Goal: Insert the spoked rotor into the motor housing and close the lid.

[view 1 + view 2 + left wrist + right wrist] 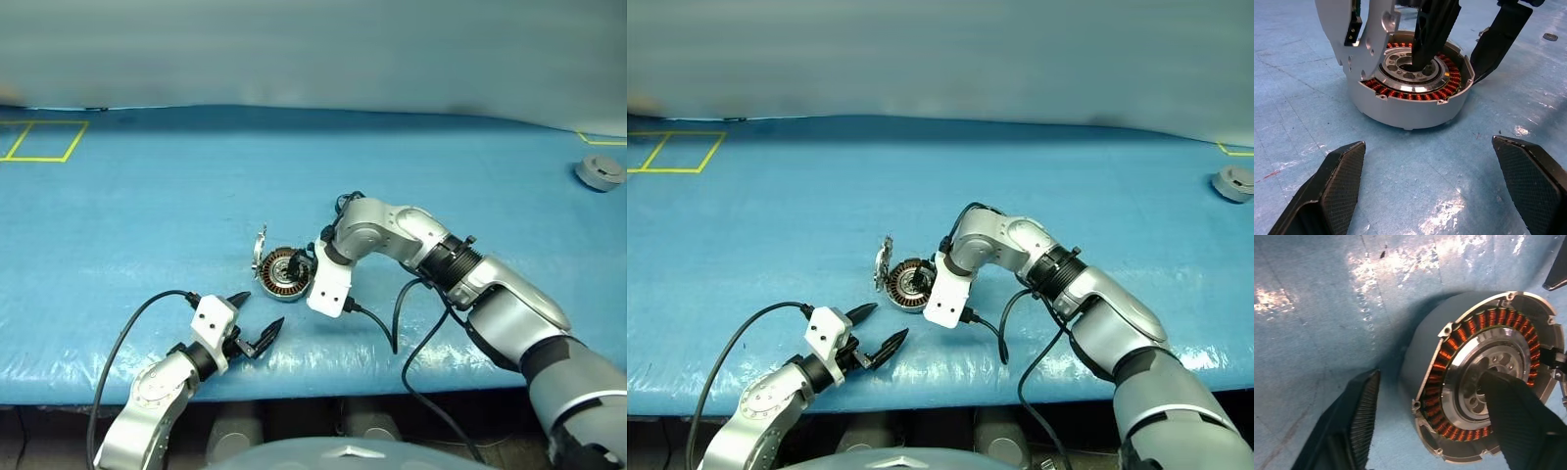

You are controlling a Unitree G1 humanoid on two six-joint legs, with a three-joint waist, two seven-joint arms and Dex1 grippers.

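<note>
Right pincer (300, 262), head view: tipped down over one motor housing (285, 273) mid-worktop (147, 196), lid (260, 245) upright at far-left rim; nearer arm. Left pincer (254, 320) agape, housing beyond its tips. Right wrist view: fingers apart, one finger (1513, 406) on the hub, the other outside the wall.

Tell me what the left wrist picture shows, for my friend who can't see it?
A round silver motor housing with copper windings sits on the blue table, its lid standing open. One black finger of the right claw reaches into its centre, the other outside its wall. The left claw waits open nearby.
</note>
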